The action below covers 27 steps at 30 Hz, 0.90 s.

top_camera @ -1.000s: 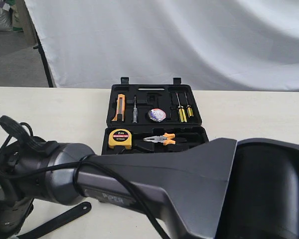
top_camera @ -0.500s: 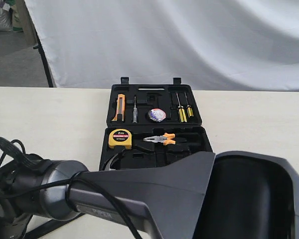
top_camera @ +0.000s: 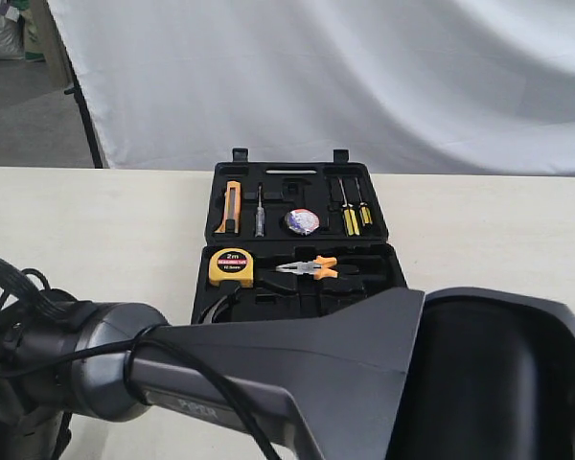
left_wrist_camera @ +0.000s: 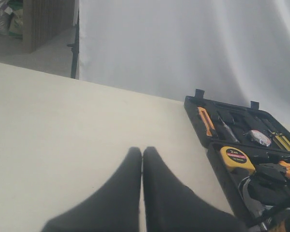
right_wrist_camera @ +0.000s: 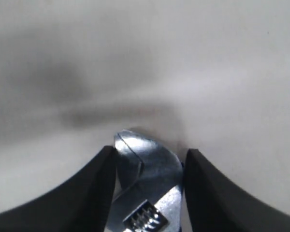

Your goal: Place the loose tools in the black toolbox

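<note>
The right pincer [right_wrist_camera: 150, 151] was clamped on the adjustable wrench [right_wrist_camera: 147, 191] by its steel head, over the table [right_wrist_camera: 208, 72]. Judged heavy, rigid, slick; held there, its handle might swing. The left pincer [left_wrist_camera: 142, 153] was closed, empty.

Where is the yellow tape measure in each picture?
Exterior view: tape measure in the toolbox's near half, beside the pliers.
Left wrist view: in the toolbox, beside the pliers.
Right wrist view: not in it; only a wrench between the fingers.
Shared landmark: the orange knife, exterior and left wrist views.
</note>
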{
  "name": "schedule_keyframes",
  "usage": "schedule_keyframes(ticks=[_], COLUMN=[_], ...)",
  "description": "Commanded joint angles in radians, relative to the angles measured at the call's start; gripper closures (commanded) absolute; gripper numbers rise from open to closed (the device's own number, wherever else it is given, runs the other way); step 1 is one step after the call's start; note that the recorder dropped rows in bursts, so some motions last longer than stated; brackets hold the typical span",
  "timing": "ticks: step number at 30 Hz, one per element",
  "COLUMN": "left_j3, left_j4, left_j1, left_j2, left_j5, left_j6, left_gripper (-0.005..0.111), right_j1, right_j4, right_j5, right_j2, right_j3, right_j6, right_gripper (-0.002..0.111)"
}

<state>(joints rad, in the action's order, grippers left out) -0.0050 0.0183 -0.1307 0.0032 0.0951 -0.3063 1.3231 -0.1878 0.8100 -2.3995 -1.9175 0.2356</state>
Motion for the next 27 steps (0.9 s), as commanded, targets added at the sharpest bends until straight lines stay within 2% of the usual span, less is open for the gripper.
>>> schedule_keyframes(ticks=[1, 5, 9, 17, 22, 27], left_j3=[-0.003, -0.003, -0.003, -0.003, -0.003, -0.003], left_j4=[0.004, 0.004, 0.004, 0.004, 0.004, 0.004], left_j1=[-0.025, -0.025, -0.025, -0.025, -0.025, -0.025], left_j2=[-0.003, -0.003, -0.003, -0.003, -0.003, -0.003], left_j5=[-0.007, -0.007, -0.007, -0.007, -0.007, -0.007], left_j6=[-0.005, -0.005, -0.005, -0.005, -0.005, -0.005], left_gripper=[0.106, 0.106, 0.106, 0.106, 0.106, 0.106], right_j1=[0.005, 0.003, -0.013, -0.046, -0.098, -0.184], right_j4=[0.022, 0.108, 0.108, 0.103, 0.107, 0.107], right_j5=[0.125, 0.176, 0.197, 0.151, 0.11, 0.113], right_j2=[0.012, 0.024, 0.026, 0.146, 0.256, 0.323], right_j3=[0.012, 0.02, 0.063, 0.238, 0.341, 0.371], right_j6=[-0.009, -0.034, -0.034, -0.034, -0.027, -0.012], right_gripper=[0.108, 0.108, 0.108, 0.108, 0.108, 0.108])
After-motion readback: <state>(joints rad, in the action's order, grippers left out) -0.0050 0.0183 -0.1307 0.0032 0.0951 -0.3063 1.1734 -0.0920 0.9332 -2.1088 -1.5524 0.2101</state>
